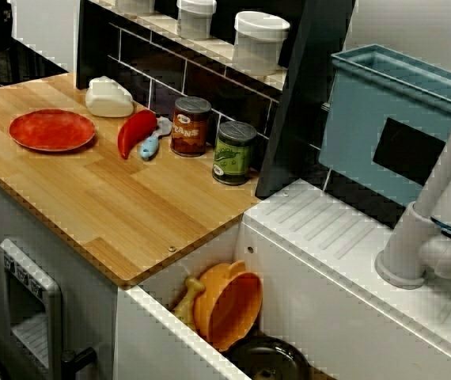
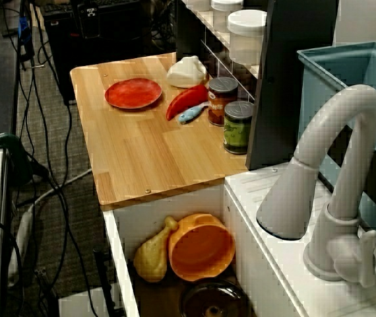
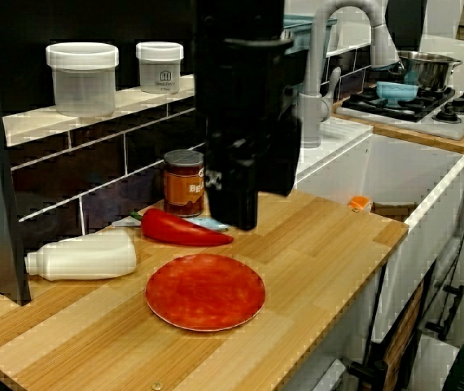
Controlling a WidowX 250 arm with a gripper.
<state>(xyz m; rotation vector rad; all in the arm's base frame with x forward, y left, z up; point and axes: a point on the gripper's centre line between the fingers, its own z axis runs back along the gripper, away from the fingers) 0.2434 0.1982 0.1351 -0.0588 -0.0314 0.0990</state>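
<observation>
In the view from the counter's end, a black, blurred gripper [image 3: 236,224] hangs close to the camera, and its narrow tip is too dark to read. Nothing shows in it. It covers part of the red can [image 3: 181,183] and ends just above the tip of the red pepper [image 3: 179,230]; how far it stands from them is unclear. A red plate [image 3: 205,292] lies in front of the pepper. The view from above shows the plate [image 1: 51,129], pepper [image 1: 134,132], red can [image 1: 191,127] and green can [image 1: 234,153] in a row, with the gripper at the top left.
A white bottle [image 1: 108,98] lies by the back wall and a small blue utensil [image 1: 153,141] lies beside the pepper. The sink holds an orange bowl [image 2: 201,247], a yellow drumstick [image 2: 152,254] and a dark pot [image 2: 214,300]. A grey faucet [image 2: 336,178] and a blue bin [image 1: 384,119] stand beyond.
</observation>
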